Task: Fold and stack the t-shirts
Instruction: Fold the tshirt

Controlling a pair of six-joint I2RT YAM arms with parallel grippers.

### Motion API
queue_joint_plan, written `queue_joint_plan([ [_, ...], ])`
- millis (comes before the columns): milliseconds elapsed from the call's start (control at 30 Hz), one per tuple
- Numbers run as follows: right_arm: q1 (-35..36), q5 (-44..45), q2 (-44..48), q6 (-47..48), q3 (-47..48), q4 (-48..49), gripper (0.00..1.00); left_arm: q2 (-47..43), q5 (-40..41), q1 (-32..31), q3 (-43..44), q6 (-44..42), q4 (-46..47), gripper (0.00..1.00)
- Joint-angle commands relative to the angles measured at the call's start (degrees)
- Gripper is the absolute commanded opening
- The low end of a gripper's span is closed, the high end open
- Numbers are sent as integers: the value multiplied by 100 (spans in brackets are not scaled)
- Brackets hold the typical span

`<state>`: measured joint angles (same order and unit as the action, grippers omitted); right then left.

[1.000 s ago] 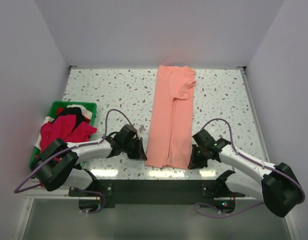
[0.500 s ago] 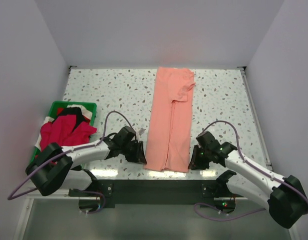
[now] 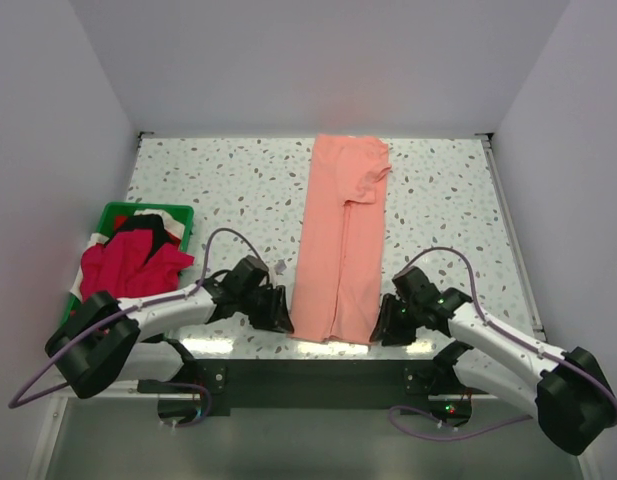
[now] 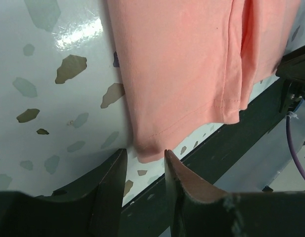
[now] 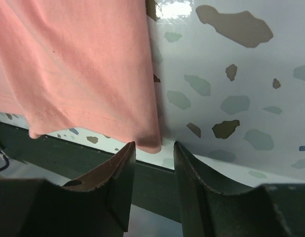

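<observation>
The pink shirt (image 3: pixel 340 235) was stretched lengthwise away from the arms; its near corners were met by the left gripper (image 4: pixel 142 165) and right gripper (image 5: pixel 153 155), both part-open, empty.

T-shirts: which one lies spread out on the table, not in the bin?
The salmon-pink t-shirt, lying as a long folded strip on the table; the crimson red t-shirt sits bunched in the green bin.

T-shirt (image 3: pixel 343 235) lengthwise on table (image 3: pixel 218 180), left hand (image 3: pixel 281 318) and right hand (image 3: pixel 385 330) at its near corners, bin (image 3: pixel 113 212) far left.
</observation>
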<state>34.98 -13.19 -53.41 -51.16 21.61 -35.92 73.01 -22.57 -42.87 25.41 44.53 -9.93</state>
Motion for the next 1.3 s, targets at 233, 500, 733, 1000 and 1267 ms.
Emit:
queue_joint_plan([
  [233, 17, -193, -144, -290, -288, 613, 39, 301, 191, -344, -352, 363, 334, 35],
  [500, 18, -316, 199, -307, -245, 368, 13, 100, 279, -572, -54, 433, 115, 0],
  [733, 17, -403, 1050, -96, 36, -468, 1, -392, 376, -863, 262, 486, -456, 0],
  [1000, 17, -71, 1071, 316, 948, -785, 1, -368, 710, -628, 1263, -5, -1002, 0],
  [1267, 17, 1212, -809, 1151, 2338, 155, 3, 1011, 604, 59, 2828, -437, -431, 0],
])
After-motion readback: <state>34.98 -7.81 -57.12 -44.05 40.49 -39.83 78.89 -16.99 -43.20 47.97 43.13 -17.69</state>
